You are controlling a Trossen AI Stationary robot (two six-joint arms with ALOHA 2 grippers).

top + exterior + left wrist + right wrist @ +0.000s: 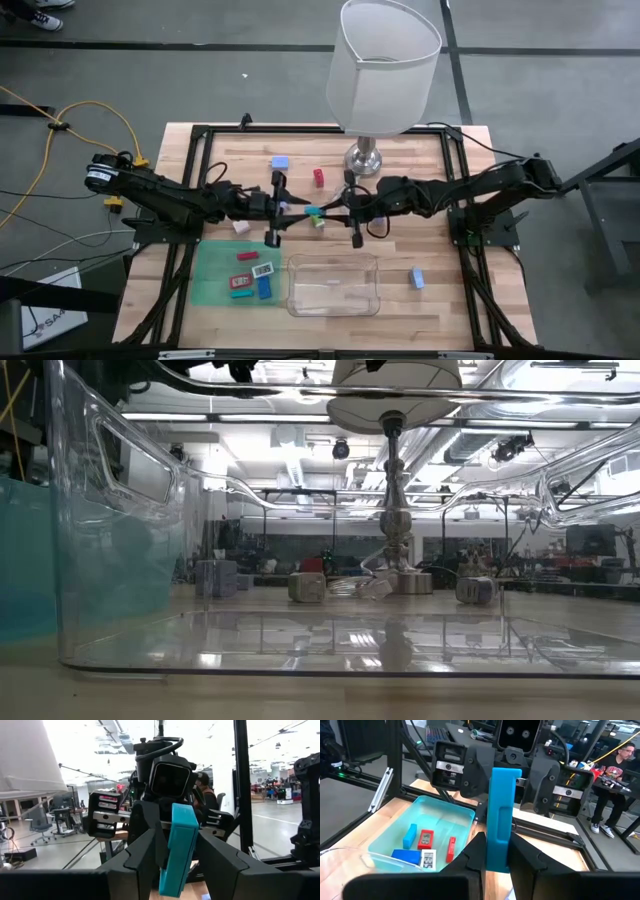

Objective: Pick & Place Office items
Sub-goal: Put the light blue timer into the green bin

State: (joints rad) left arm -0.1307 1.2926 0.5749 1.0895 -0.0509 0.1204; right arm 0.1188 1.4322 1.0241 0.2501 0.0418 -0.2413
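Where the two arms meet over the table's middle, the high view shows the left gripper (296,208) and the right gripper (332,212) facing each other with a teal stick (312,212) between them, just in front of the lamp (383,70). Near them lie a blue piece (280,162), a red piece (319,177) and a pale piece (241,227); another blue piece (416,278) lies to the right of the clear tray (333,300). The green tray (207,280) holds red, white and blue pieces.

Low view: the clear tray's wall fills the foreground; beyond it stand the lamp's base and several small pieces. Neither gripper can be made out here.

Left wrist view: the left fingers (142,857) are part open around the teal stick, which stands slightly tilted.

Right wrist view: the right fingers (522,855) are closed on the same stick, upright, with the green tray behind.
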